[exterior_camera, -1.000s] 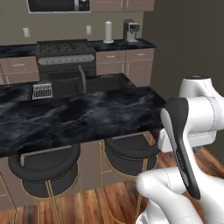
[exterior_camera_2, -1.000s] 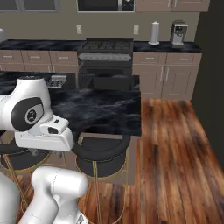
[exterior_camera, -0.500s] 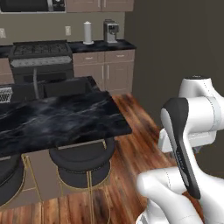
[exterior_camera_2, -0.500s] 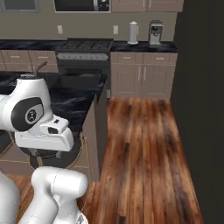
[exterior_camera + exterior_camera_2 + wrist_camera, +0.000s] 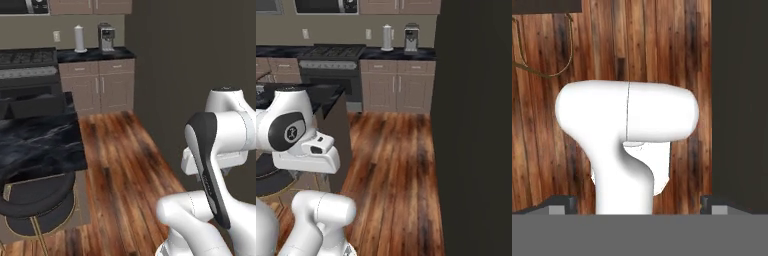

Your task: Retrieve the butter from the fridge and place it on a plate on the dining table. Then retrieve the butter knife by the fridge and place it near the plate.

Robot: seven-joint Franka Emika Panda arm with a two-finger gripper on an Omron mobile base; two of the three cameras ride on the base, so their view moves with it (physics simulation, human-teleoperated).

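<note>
From the left, the dining table (image 5: 35, 145) with its stool (image 5: 37, 205) sits close beside the robot, and I'd worry the folded arm clips that marble corner if the base swings carelessly. The gripper (image 5: 639, 202) points down at the wood floor (image 5: 396, 165), jaws spread wide and empty. The butter isn't visible, presumably behind the dark wall (image 5: 476, 125) on the right.

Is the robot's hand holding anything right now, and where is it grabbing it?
Nothing is held. The gripper is open, its two fingertips far apart, with nothing between them.
</note>
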